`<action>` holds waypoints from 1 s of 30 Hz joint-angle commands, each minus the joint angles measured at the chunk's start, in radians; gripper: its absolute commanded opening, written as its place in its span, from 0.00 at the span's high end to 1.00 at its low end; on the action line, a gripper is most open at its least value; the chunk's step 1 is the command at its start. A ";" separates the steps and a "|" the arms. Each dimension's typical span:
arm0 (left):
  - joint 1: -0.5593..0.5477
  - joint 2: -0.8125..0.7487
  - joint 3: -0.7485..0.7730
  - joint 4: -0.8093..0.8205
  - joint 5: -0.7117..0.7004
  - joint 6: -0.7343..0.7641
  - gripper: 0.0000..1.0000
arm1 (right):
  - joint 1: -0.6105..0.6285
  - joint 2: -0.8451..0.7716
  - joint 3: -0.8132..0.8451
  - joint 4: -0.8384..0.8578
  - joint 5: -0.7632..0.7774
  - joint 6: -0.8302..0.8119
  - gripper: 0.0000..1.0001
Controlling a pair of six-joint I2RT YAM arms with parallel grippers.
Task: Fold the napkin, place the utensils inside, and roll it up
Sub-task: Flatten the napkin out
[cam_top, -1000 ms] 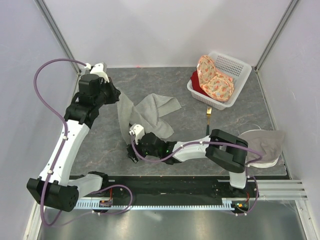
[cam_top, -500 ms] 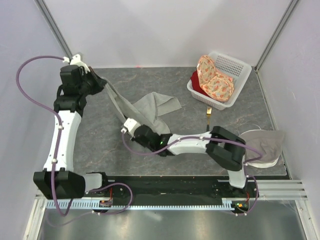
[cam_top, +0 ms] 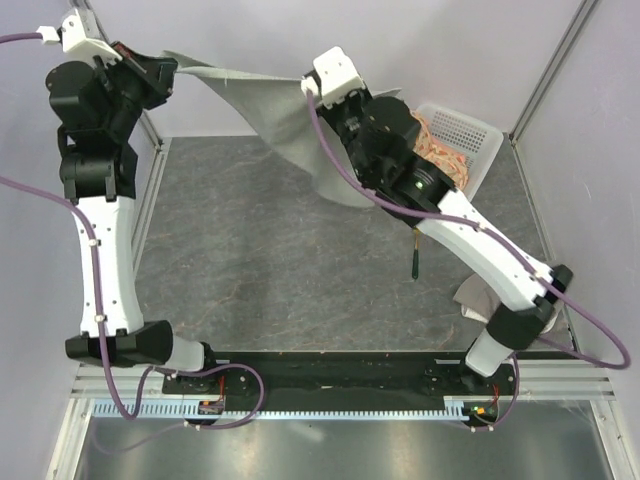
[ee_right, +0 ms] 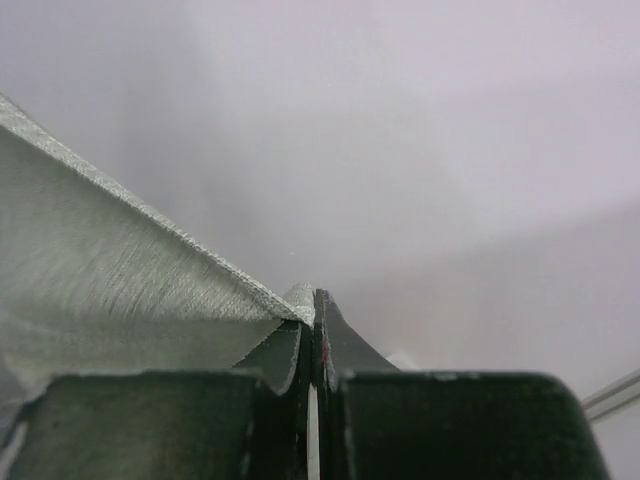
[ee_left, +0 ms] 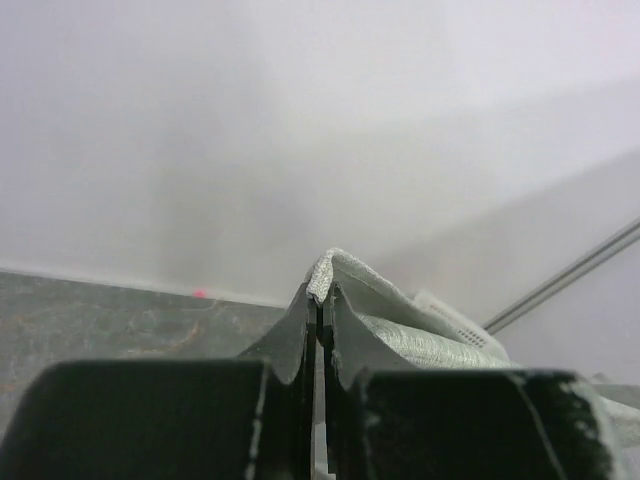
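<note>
The sage-grey napkin point(cam_top: 268, 118) hangs high above the table, its top edge stretched between both grippers and the rest drooping to a point. At the upper left, my left gripper point(cam_top: 163, 66) is shut on one corner; in the left wrist view the cloth point(ee_left: 420, 335) pokes out of the shut tips point(ee_left: 320, 293). My right gripper point(cam_top: 308, 86) is shut on the other corner, and in the right wrist view the napkin point(ee_right: 100, 270) spreads away to the left of its tips point(ee_right: 312, 303). The fork point(cam_top: 413, 258) lies on the table under my right arm, only its dark handle showing.
A white basket point(cam_top: 473, 133) holding an orange floral cloth point(cam_top: 440, 158) stands at the back right, partly behind my right arm. A paler beige cloth point(cam_top: 472, 296) lies at the right near the arm's base. Pale walls close in the back and sides.
The right gripper closed on the napkin low on the table. Both arms then rose high and apart, lifting the napkin off the table and stretching it out.
</note>
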 commanded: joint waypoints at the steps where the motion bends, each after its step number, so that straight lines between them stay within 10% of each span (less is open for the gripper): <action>1: 0.006 -0.111 -0.201 0.002 -0.011 -0.013 0.98 | 0.032 -0.106 -0.240 -0.122 0.031 0.032 0.98; 7: 0.006 -0.400 -0.839 0.108 -0.063 -0.029 0.98 | 0.115 -0.315 -0.798 -0.140 0.000 0.452 0.95; 13: 0.005 -0.583 -1.180 0.047 0.047 0.027 0.98 | 0.141 -0.457 -1.176 -0.175 -0.241 0.945 0.51; 18: 0.005 -0.577 -1.216 -0.020 0.081 0.121 0.98 | 0.083 -0.568 -1.264 -0.228 -0.189 1.144 0.27; 30: 0.006 -0.552 -1.231 -0.005 0.113 0.129 0.98 | -0.135 -0.214 -1.121 -0.143 -0.281 1.092 0.33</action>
